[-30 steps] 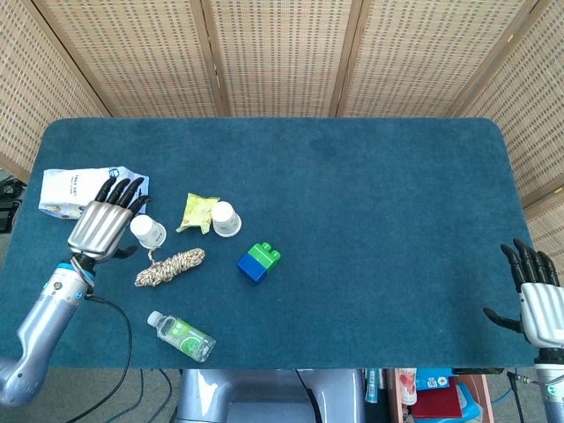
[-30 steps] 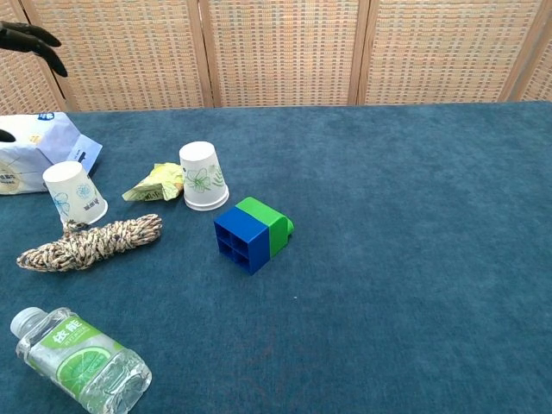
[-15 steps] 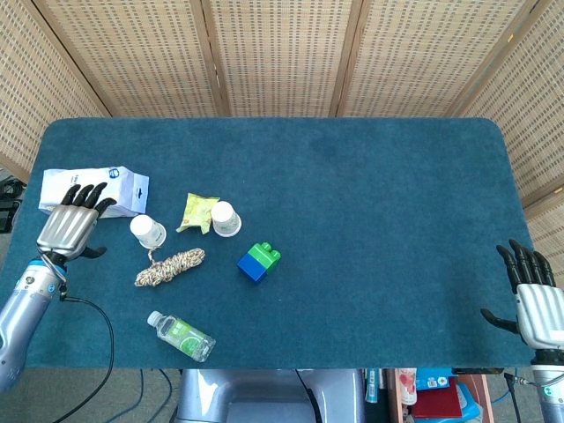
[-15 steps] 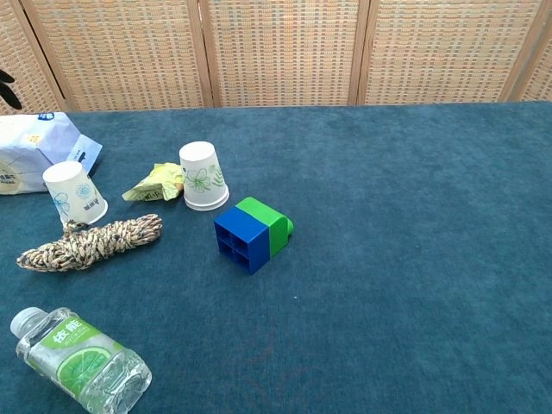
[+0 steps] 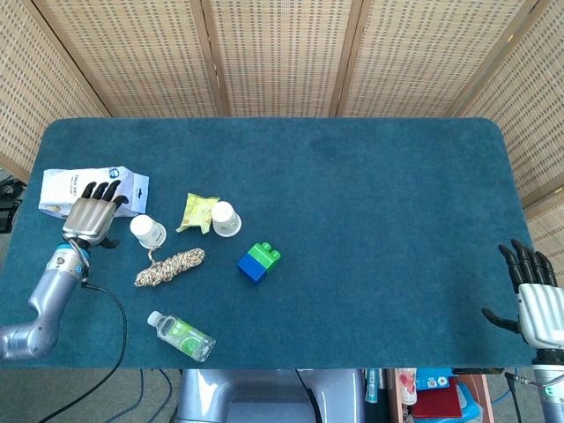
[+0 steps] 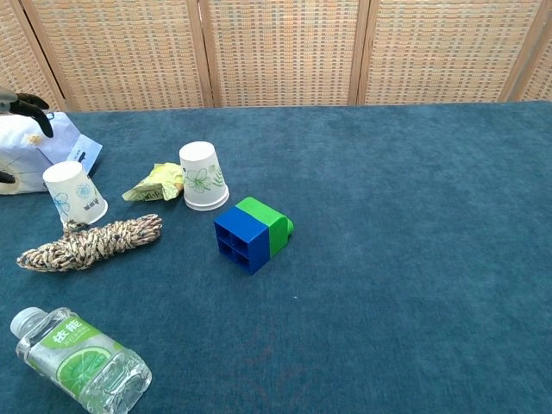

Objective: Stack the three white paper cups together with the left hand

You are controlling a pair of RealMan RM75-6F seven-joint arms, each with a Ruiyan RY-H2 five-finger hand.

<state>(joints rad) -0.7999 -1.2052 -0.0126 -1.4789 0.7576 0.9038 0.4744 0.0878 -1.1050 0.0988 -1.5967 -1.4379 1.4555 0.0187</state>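
Two white paper cups stand upside down on the blue table. One cup [image 5: 148, 231] [image 6: 75, 193] is near the left side and the other [image 5: 226, 218] [image 6: 203, 177], with a flower print, stands to its right. No third cup shows on its own. My left hand [image 5: 91, 216] [image 6: 26, 108] hovers just left of the left cup, over the edge of the tissue pack, fingers stretched out and holding nothing. My right hand [image 5: 536, 300] hangs past the table's right front corner, fingers spread and empty.
A white tissue pack [image 5: 66, 185] lies at the far left. A yellow-green packet [image 5: 199, 211] sits between the cups. In front of them lie a coil of rope [image 5: 169, 266], a blue and green block [image 5: 258, 262] and a small bottle [image 5: 181, 336].
My left hand drew away to the left from the left cup, then came part of the way back toward it. Both cups and my right hand stayed put.
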